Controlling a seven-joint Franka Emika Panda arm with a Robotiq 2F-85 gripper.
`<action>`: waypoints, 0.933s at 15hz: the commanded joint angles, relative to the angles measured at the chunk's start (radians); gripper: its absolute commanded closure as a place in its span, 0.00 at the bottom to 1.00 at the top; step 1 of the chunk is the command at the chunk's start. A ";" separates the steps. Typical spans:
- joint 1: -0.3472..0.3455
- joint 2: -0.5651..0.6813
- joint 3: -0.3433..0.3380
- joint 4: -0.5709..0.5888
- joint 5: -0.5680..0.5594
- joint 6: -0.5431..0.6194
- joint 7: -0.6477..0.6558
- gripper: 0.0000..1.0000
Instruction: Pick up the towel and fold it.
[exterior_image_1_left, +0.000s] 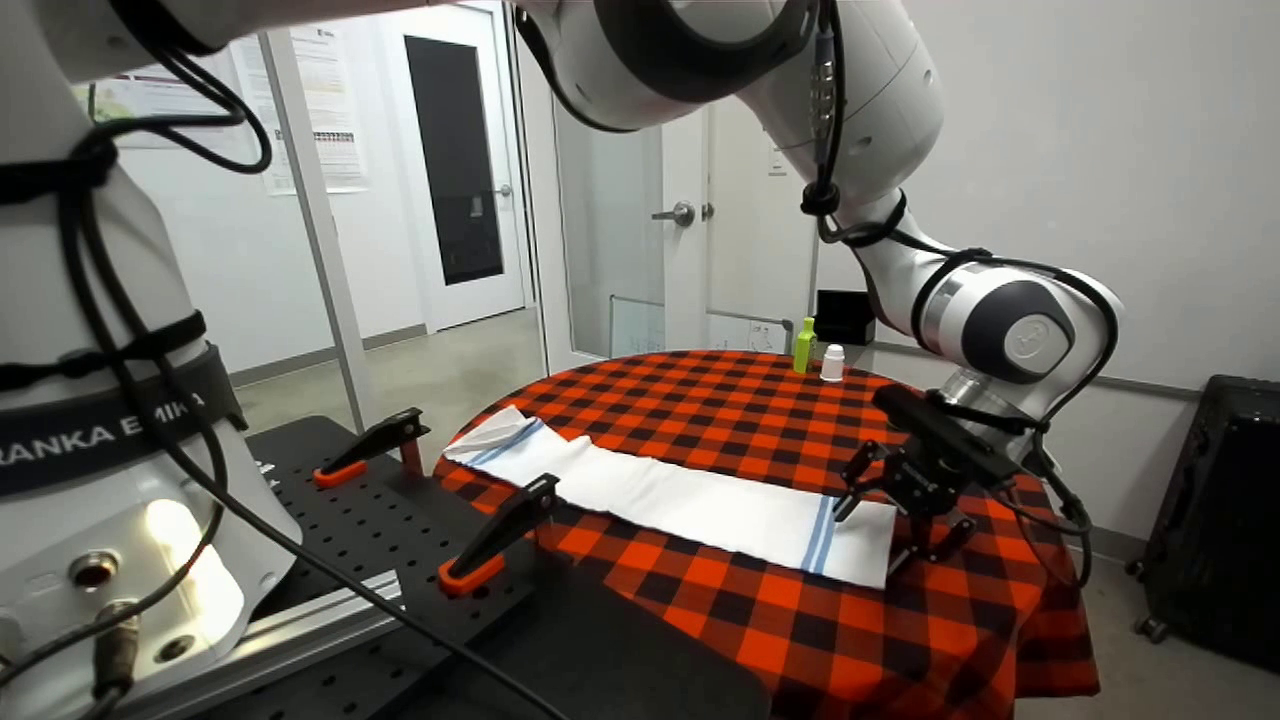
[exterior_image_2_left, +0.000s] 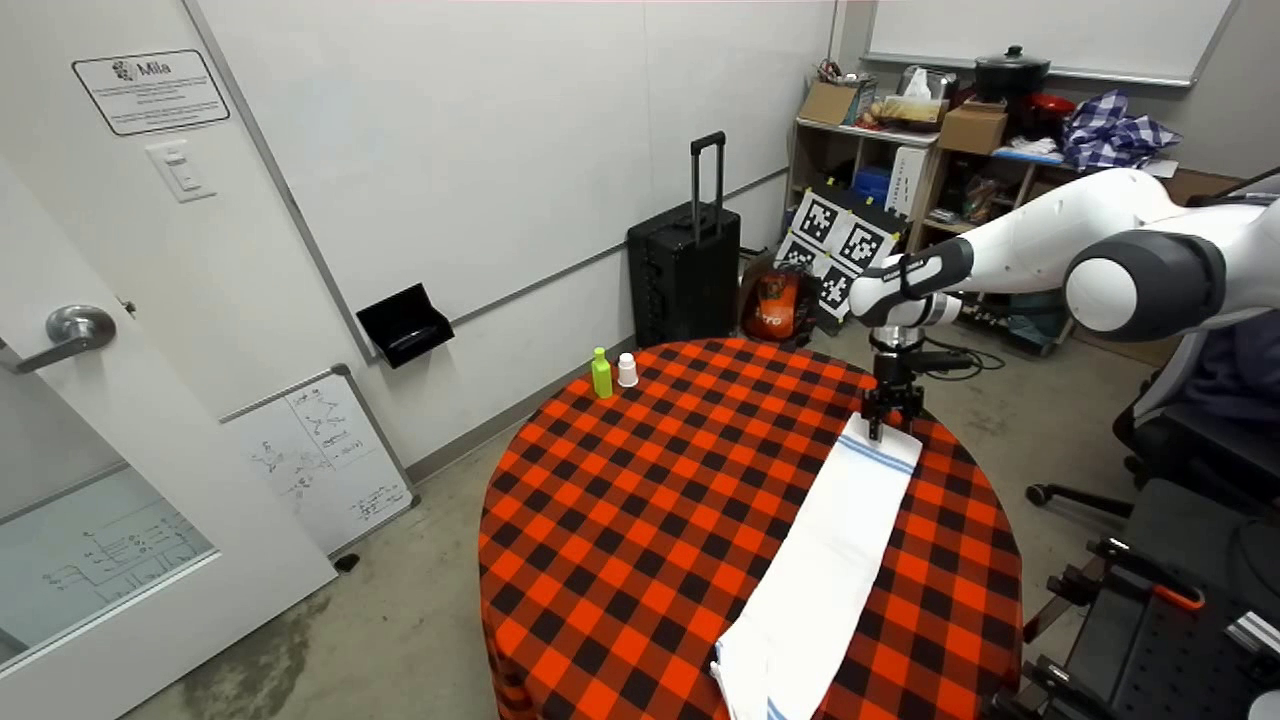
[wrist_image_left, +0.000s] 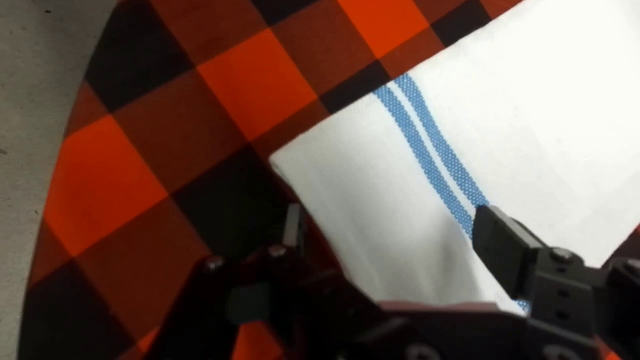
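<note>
Wrist view: the towel (wrist_image_left: 500, 130) is straddled at one end by jaws spread roughly lengthwise, near the table (wrist_image_left: 257, 82) edge.

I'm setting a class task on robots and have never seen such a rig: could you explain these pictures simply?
The white machine is a Franka robot arm ending in a claw. Two pictures are taken from outside the robot; the close-up is the wrist view, looking past the claw. A red-and-black checked tablecloth bears a long white towel with blue stripes near both ends, a green bottle and a small white bottle. The claw is open: its fingers stand apart, one over the towel, the other past its end. Nothing appears held.
</note>
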 joint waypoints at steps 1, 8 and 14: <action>0.004 0.010 -0.002 0.031 -0.013 -0.017 -0.016 0.46; 0.010 0.005 0.000 0.026 -0.011 -0.008 -0.027 0.98; 0.009 -0.035 -0.003 0.016 -0.006 0.018 -0.023 0.99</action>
